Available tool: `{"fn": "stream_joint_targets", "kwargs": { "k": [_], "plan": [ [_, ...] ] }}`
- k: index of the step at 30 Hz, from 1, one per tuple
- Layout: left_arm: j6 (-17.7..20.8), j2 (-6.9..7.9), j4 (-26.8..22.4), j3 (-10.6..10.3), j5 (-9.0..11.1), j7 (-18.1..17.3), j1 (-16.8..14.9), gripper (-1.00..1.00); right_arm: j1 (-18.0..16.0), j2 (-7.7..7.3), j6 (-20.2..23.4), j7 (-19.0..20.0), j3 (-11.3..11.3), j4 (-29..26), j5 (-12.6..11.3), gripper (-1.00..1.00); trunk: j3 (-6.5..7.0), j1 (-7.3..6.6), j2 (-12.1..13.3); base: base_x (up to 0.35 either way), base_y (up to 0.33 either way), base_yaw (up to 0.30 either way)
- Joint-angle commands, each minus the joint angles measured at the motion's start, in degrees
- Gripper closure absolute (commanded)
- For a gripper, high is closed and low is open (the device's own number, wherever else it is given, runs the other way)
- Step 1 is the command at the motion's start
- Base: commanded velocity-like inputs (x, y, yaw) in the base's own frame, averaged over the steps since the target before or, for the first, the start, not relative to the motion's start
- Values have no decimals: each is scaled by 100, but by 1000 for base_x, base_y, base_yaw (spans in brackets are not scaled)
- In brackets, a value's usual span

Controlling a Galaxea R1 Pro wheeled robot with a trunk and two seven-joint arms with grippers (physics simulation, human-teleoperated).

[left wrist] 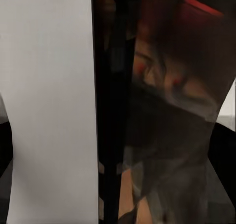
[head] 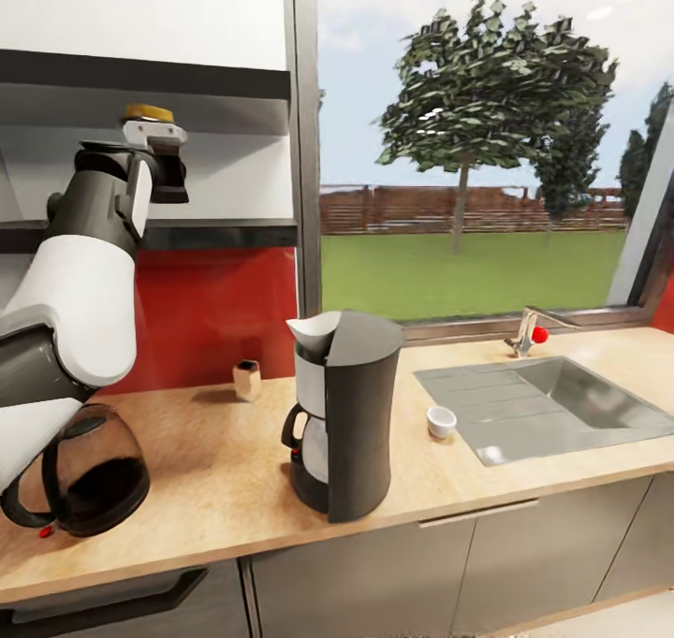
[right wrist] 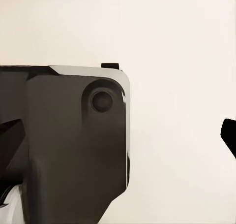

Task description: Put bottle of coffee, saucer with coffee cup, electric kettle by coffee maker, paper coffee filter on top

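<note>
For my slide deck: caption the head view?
Left hand holds the shelf's yellow-lidded bottle; coffee maker, kettle stand on the counter.

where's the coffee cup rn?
Head view: the coffee cup stands on the countertop right of the coffee maker, against the left edge of the sink. No saucer under it.

The dark coffee maker (head: 348, 413) stands upright near the front edge of the wooden bench (head: 206, 470), a white paper filter (head: 314, 327) sitting in its top. A small white cup (head: 441, 422) stands beside the sink. A dark glass kettle (head: 89, 474) rests at the left. A yellow-capped coffee bottle (head: 150, 114) is in the left gripper.
</note>
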Motion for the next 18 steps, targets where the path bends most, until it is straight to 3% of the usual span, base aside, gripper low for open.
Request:
{"fn": "stream_joint_targets", "kwargs": {
  "k": [1, 18],
  "plan": [
    [20, -1, -8, 15, -31, -29, -2, 100, -3, 0, -20, 5, -2, 8, 1, -100, -2, 2, -5, -11, -4, -263],
    [21, -24, 0, 26, -23, -41, 7, 100, -2, 0, -23, 2, -2, 7, -1, -100, -2, 2, -5, -13, -7, -264]
  ]
}}
